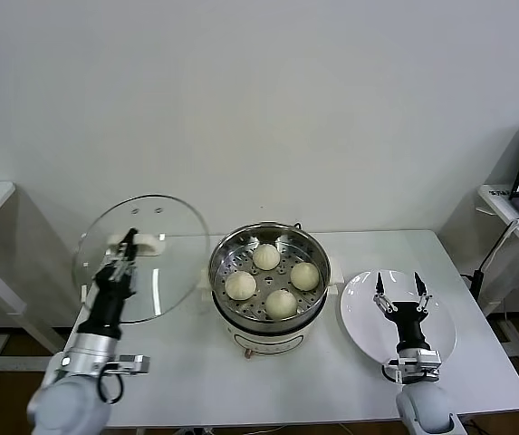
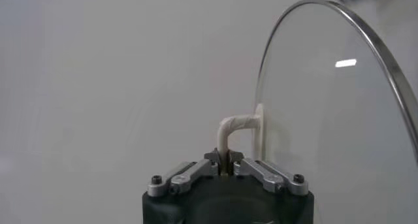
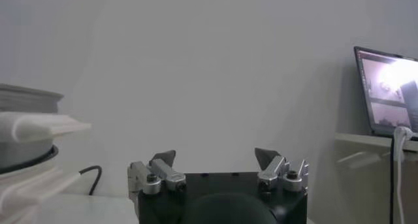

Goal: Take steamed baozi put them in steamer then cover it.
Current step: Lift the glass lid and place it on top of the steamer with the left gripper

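— In the steamer point(image 1: 269, 272)?
— Four baozi point(image 1: 266, 256) on its tray, mid white counter point(image 1: 331, 381).
— Grippers?
— Left gripper point(image 1: 129, 241) pinching lid point(image 1: 141, 258) handle, held up. Right gripper point(image 1: 400, 288) spread over empty plate point(image 1: 440, 335). Plain wall point(image 1: 259, 109) behind.

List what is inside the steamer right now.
Four steamed baozi sit on the perforated tray inside the open steamer. Whatever lies below that tray is hidden. The glass lid is not on it: the left gripper holds it up beside the pot.

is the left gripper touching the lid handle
Touching. In the left wrist view the left gripper is shut on the white handle of the glass lid.
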